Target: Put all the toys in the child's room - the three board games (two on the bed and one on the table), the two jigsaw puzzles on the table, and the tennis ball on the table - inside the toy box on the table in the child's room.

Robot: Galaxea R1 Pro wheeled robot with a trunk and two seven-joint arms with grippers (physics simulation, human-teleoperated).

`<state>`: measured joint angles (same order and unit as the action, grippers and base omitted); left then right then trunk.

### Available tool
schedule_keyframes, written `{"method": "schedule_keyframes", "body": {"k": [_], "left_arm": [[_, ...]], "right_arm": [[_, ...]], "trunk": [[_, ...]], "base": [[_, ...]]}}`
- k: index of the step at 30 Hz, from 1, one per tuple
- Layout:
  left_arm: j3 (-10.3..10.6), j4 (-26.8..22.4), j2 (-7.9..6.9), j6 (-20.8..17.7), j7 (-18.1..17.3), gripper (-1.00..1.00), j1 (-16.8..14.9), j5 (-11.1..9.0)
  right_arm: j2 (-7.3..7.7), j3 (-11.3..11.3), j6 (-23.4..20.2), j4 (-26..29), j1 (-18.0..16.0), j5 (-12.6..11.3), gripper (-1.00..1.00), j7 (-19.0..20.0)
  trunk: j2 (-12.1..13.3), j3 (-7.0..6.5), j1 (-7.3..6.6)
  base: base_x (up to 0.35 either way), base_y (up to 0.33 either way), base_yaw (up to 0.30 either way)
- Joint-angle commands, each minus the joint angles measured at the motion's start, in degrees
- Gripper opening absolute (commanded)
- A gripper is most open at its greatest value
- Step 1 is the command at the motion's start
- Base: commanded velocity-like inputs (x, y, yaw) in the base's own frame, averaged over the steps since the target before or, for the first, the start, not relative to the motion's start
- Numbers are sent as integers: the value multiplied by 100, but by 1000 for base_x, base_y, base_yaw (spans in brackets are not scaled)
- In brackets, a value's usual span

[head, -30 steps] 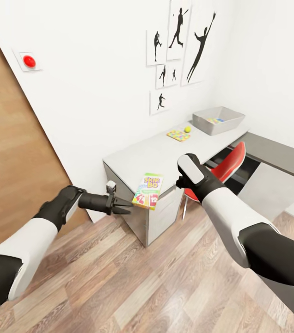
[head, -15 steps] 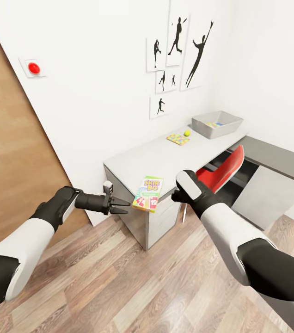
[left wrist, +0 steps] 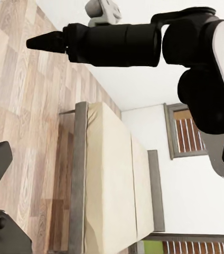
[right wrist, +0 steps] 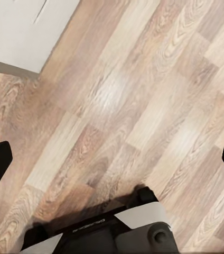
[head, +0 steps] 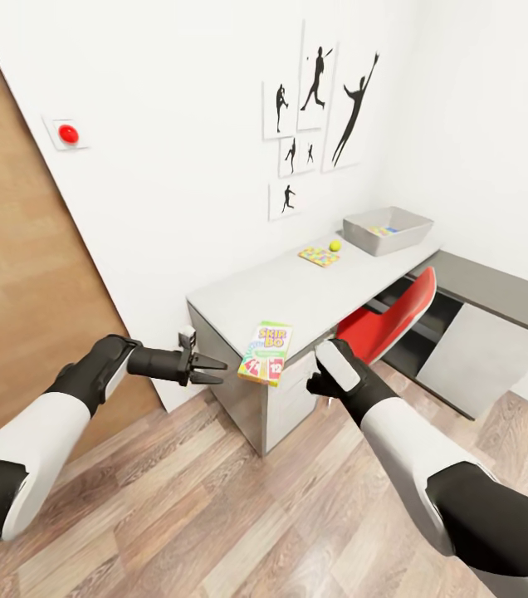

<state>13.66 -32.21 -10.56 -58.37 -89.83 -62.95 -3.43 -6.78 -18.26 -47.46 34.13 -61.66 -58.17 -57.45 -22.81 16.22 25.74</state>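
A green-and-red SKIP-BO board game (head: 266,353) lies flat on the near corner of the light grey table (head: 297,291). Farther along the table are a small multicoloured jigsaw puzzle (head: 320,256), the yellow-green tennis ball (head: 334,246) beside it, and the grey toy box (head: 387,228) with something colourful inside. My left gripper (head: 212,368) hovers open just left of the SKIP-BO box, level with the table edge. My right gripper (right wrist: 112,159) points down at the floor, open and empty, to the right of the box. The cream bed (left wrist: 109,180) appears in the left wrist view.
A red chair (head: 390,320) is tucked under the table. A dark grey cabinet top (head: 496,286) runs on at the right. A wooden door (head: 15,291) and a red wall button (head: 68,133) are at the left. Wood-plank floor (head: 214,515) lies in front.
The whole view has shifted a little, so the camera moved. My right wrist has dropped lower, now beside the drawer unit. The left gripper and the SKIP-BO box keep their places.
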Motion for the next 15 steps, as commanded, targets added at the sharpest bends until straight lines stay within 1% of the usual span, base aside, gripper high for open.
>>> {"method": "schedule_keyframes", "body": {"k": [1, 6, 12, 15], "left_arm": [[41, 1, -14, -61, -17, 100, -7, -34], [41, 1, -36, -61, -17, 100, -7, -34], [38, 2, -41, -61, -17, 100, -7, -35], [39, 3, -42, -61, -17, 100, -7, -35]], "right_arm": [[17, -23, 13, 5, 46, -50, 100, -39], [49, -15, 55, 0, 118, -54, 100, 64], [48, -27, 65, -17, 163, -66, 100, 129], [39, -30, 82, -9, 276, -60, 100, 141]], "trunk": [[-11, 1, 4], [-11, -46, 4], [-11, -102, 4], [-11, -131, 4]], "base": [[0, 0, 0], [0, 0, 0], [0, 0, 0], [0, 0, 0]]}}
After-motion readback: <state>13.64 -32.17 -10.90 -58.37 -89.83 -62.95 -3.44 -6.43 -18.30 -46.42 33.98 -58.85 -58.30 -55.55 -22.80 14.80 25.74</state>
